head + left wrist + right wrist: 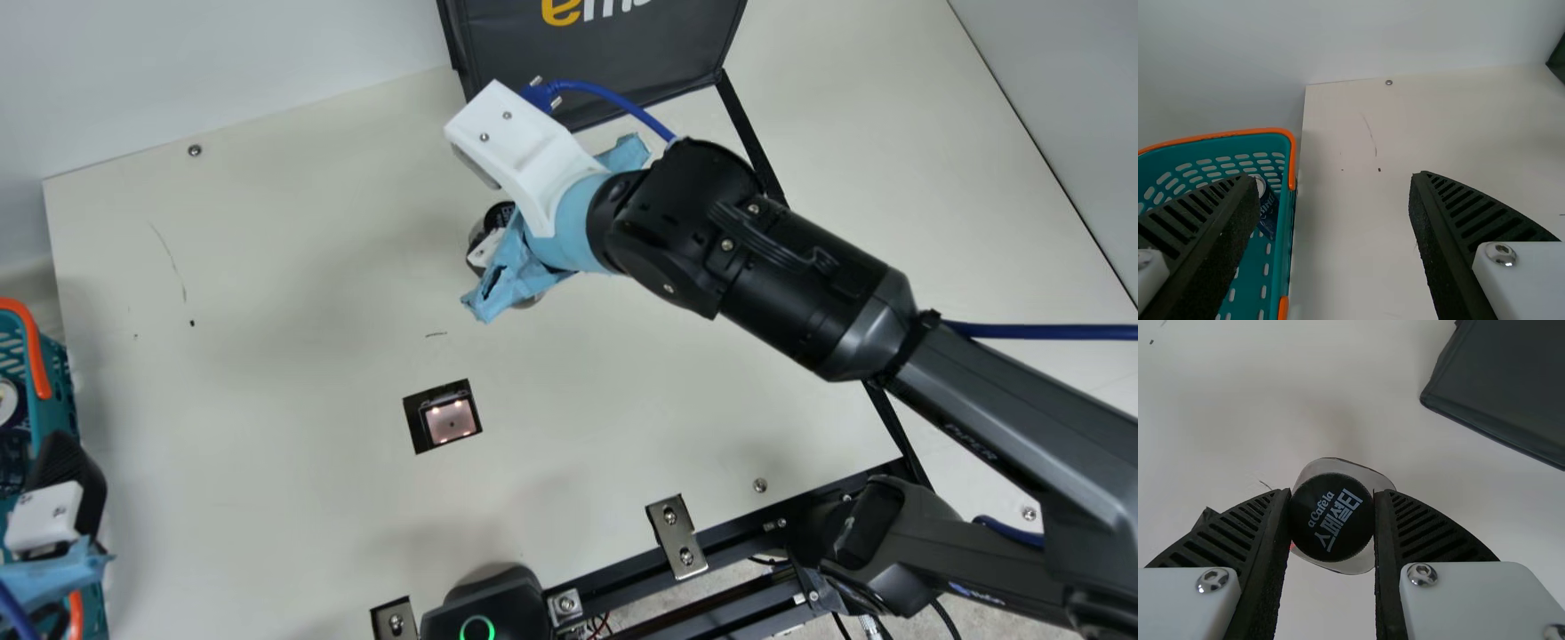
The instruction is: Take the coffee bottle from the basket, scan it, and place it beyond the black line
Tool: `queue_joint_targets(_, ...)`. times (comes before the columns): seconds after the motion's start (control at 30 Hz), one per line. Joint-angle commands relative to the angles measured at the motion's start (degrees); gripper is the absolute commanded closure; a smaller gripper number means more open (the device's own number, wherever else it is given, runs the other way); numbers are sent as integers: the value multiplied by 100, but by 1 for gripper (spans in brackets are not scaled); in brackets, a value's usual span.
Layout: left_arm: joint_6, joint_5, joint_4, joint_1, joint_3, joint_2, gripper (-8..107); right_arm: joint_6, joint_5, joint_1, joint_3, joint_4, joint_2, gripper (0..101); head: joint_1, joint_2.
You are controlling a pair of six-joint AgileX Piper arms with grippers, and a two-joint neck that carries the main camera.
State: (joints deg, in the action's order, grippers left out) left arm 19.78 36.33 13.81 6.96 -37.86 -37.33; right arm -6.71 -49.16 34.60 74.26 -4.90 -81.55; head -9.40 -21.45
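Observation:
In the main view my right gripper [503, 253] is above the table's middle, between the scanner window [451, 421] and the dark box, left of the black line [751, 133]. In the right wrist view my right gripper [1332, 495] is shut on the coffee bottle [1331, 518] at its black cap, seen from above; whether its base touches the table I cannot tell. My left gripper [55, 511] is over the teal basket [64, 382] at the far left; in the left wrist view the left gripper [1333, 177] stands open, nothing between its fingers, beside the basket [1286, 220].
A dark can [1268, 207] lies in the basket. The dark fabric box [596, 62] stands at the back, near the right arm's blue cable. Metal brackets [677, 538] and a black device with a green ring [484, 604] line the near edge.

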Motion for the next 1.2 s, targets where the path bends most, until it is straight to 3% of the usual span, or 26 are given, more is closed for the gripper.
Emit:
queue_joint_targets(0.0,0,0,0,0,0,0,9,-11,5,-31,26,-2,17,101,148,-13)
queue_joint_targets(0.47,0,0,0,0,0,0,9,62,-82,-645,144,92,146,101,148,-13)
queue_joint_targets(0.67,0,0,0,0,0,0,9,206,-119,-1119,127,197,225,101,148,-13)
queue_joint_targets(0.83,0,0,0,0,0,0,9,314,-147,-1553,334,298,53,101,148,-13)
queue_joint_targets(1.17,0,0,0,0,0,0,9,688,-186,-2502,195,581,223,101,148,-13)
